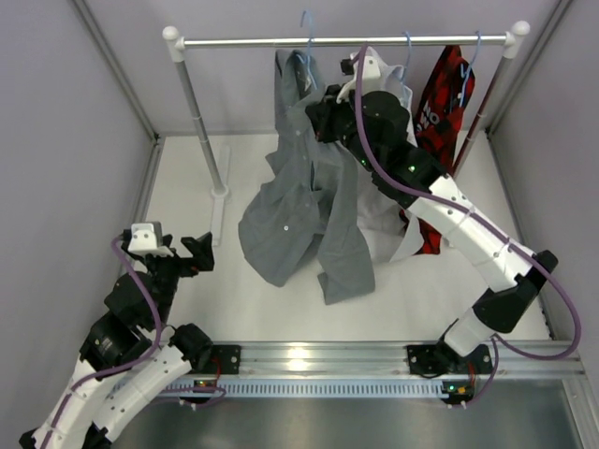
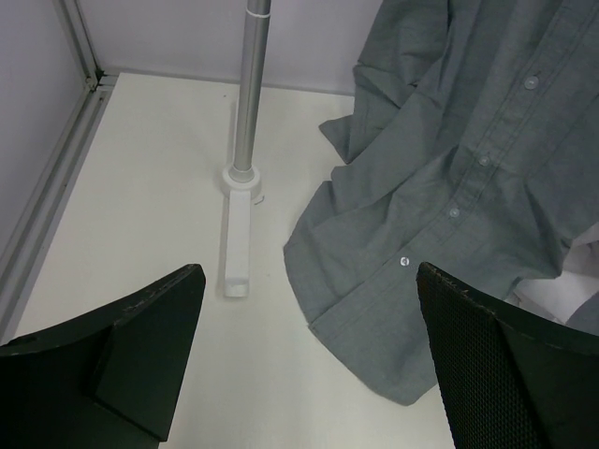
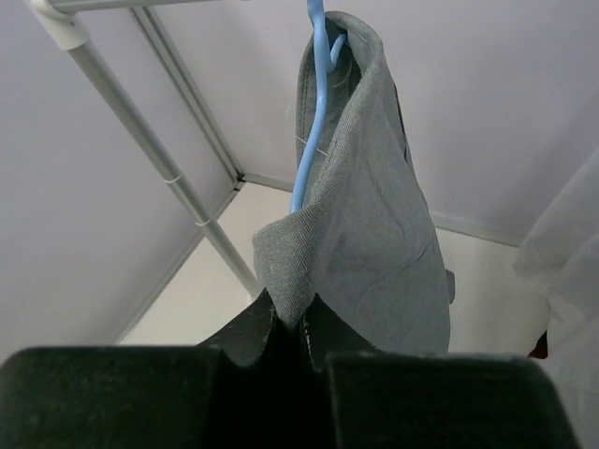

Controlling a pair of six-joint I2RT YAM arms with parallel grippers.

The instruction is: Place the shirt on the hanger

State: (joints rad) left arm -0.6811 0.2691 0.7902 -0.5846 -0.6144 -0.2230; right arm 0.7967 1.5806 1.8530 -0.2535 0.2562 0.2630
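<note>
White-walled booth: on the rail [image 1: 281,41] at 12 o'clock, the grey shirt [image 1: 299,215] half-drapes the blue wire hanger [image 3: 314,122]. My right gripper [image 3: 292,318] pinches its collar fabric, and my left gripper [image 1: 192,254] gapes idle at 8 o'clock. Shoulders not yet seated, I judge.

Top external view high above the near edge, looking down over tabletop [image 1: 421,290] to clothes rail [image 1: 262,41], left wrist low, near the grey shirt [image 2: 449,187] hem and rail post [image 2: 249,94], right wrist close, tilted up at light-blue hanger [image 3: 314,122], shirt in all 3.
</note>
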